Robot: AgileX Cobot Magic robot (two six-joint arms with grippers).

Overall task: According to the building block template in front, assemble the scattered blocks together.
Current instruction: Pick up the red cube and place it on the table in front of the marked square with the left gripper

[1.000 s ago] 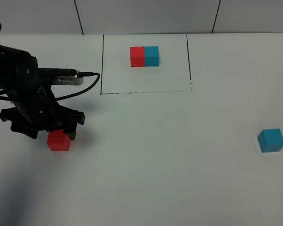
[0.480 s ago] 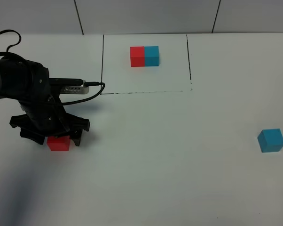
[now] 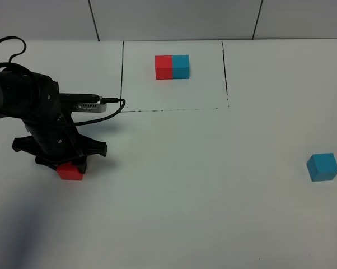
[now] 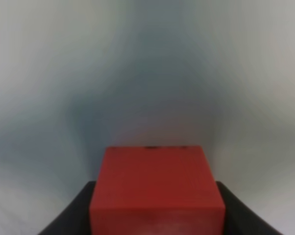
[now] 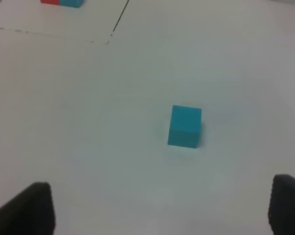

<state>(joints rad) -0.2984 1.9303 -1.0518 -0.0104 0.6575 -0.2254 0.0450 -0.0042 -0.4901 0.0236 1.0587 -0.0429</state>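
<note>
The loose red cube (image 3: 71,172) lies on the white table at the left. My left gripper (image 3: 65,163) is down over it, fingers against its two sides. In the left wrist view the red cube (image 4: 155,186) fills the gap between the dark fingers (image 4: 69,218). The loose cyan-blue cube (image 3: 323,167) lies alone at the far right and shows in the right wrist view (image 5: 185,126). My right gripper (image 5: 159,210) is open and empty, well short of it. The template (image 3: 172,66), a red and blue bar, sits at the back inside the drawn rectangle.
The thin black drawn frame (image 3: 122,78) runs around the template; its corner shows in the right wrist view (image 5: 110,36). A black cable (image 3: 110,103) trails from the left arm. A wall stands behind the table's back edge.
My left gripper has come down over the red cube and its fingers have closed in against it. The blue cube and template have not moved.
</note>
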